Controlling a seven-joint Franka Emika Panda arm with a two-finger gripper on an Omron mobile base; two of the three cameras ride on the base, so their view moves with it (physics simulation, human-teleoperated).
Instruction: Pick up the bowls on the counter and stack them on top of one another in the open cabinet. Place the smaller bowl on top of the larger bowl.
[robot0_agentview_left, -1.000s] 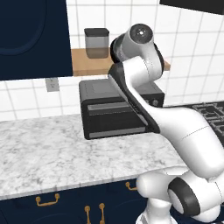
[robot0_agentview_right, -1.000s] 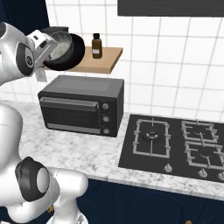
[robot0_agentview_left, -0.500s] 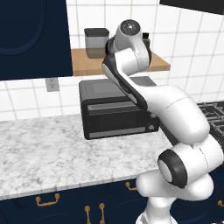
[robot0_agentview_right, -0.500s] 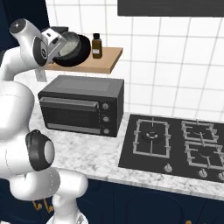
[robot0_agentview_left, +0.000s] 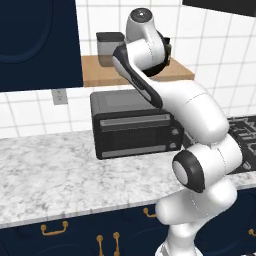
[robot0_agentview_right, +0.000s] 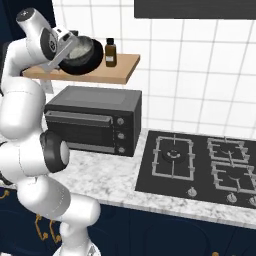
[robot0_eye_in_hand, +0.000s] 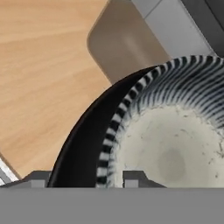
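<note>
White-tiled kitchen wall, with the counter (robot0_agentview_left: 55, 170) of marbled stone running below over navy drawers with gold handles (robot0_agentview_left: 54, 229). Black toaster oven (robot0_agentview_right: 95, 120) standing on the counter, gas stove top (robot0_agentview_right: 200, 167) beside it on the right of the right base view. Open cabinet (robot0_agentview_right: 117, 72), a tan wooden shelf board, fixed above the oven against the tiles. Dark brown bottle (robot0_agentview_right: 110, 53) upright on the shelf, near its right end. Grey lidded canister (robot0_agentview_left: 107, 48) upright at the shelf's left part in the left base view, seen as a grey box (robot0_eye_in_hand: 127, 37) in the hand view.

Larger bowl (robot0_agentview_right: 92, 62), glossy black, tilted over the shelf with the smaller bowl (robot0_agentview_right: 80, 49) nested inside it, pale speckled inside showing. Whether the black bowl touches the board cannot be told. Hand view: ribbed rim of the grey bowl (robot0_eye_in_hand: 175, 131) sitting within the black rim (robot0_eye_in_hand: 83, 144), wood behind.

Gripper (robot0_agentview_right: 64, 50) raised at shelf height, right at the bowls' left edge. Finger tips (robot0_eye_in_hand: 133, 177) low in the hand view against the grey bowl's rim; whether clamped on it cannot be told.
</note>
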